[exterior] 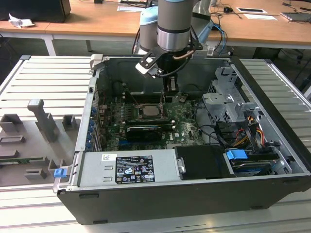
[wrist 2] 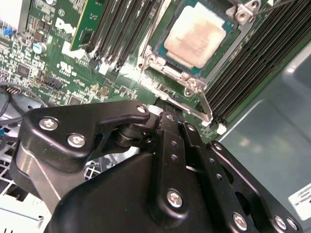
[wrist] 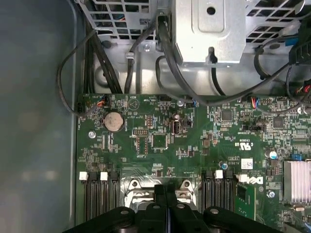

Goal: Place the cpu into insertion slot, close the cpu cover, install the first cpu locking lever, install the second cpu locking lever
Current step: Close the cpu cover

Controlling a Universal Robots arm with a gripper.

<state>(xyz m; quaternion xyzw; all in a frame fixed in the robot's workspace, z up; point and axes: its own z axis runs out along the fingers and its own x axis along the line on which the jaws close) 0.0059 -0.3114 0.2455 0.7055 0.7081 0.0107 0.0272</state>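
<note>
Sitting flat in the slot at mid-board, cpu: judged light, stiff, fragile, best held by opposite edges, not the face; gripper, fingers pressed together on nothing, just beyond its far side, toward the exterior view's right.

Square silver-beige metal cpu: one
Open black computer case: one
Round silver coin battery: one
Green memory stick: one
</note>
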